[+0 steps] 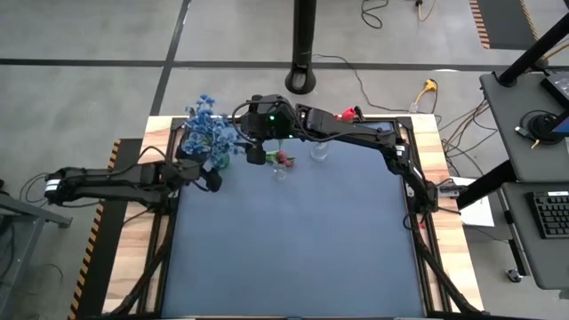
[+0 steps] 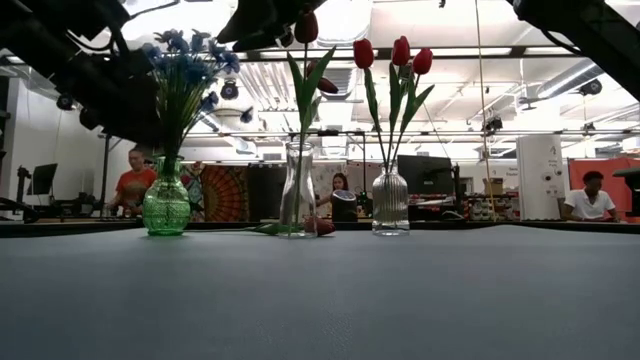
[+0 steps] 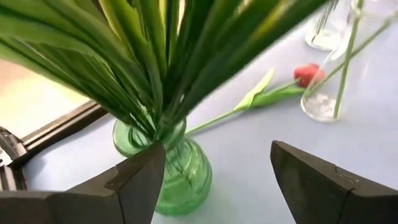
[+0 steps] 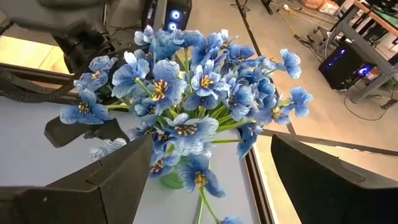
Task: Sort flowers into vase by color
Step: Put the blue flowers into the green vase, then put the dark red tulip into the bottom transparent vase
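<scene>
Three vases | blue flowers crowd green vase

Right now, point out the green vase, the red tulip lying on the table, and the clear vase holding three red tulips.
green vase [image 2: 166, 208]: low view, on its round belly.
red tulip lying on the table [image 3: 306, 73]: left wrist view, on its bud.
clear vase holding three red tulips [image 2: 390, 203]: low view, on its ribbed body.
</scene>
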Robot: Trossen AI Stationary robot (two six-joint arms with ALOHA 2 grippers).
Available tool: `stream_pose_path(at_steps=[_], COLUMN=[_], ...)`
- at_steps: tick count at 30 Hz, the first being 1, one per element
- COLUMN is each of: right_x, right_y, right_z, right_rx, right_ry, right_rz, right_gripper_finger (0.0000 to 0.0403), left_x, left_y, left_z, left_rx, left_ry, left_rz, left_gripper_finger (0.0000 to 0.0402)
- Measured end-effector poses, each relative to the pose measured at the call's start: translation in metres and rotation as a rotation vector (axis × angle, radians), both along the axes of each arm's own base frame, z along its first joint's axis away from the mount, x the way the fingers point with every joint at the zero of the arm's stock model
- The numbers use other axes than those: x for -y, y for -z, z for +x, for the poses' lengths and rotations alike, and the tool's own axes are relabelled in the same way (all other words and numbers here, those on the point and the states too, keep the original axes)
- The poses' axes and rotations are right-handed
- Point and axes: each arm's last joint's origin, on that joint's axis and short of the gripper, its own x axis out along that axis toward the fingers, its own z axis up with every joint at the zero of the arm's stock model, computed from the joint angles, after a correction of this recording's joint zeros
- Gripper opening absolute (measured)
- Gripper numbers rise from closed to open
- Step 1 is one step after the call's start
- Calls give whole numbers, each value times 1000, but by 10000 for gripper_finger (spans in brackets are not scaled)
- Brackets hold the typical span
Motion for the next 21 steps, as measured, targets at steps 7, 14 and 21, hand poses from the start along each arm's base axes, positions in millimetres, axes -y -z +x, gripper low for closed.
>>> stream_pose_path(at_steps=[7, 14, 21], right_x=[0, 0, 0], right_y=[0, 0, 0], right_z=[0, 0, 0], right_rx=[0, 3, 5], right_ry=[-1, 2, 8], right_rz=[0, 7, 25], right_gripper_finger=[320, 320, 320], left_x=[2, 6, 8], left_y=[7, 6, 8], left_z=[5, 8, 8], left_rx=[-69, -80, -72], left_ry=[22, 19, 13], left_rz=[-6, -50, -170], left_gripper_finger=[308, 333, 335])
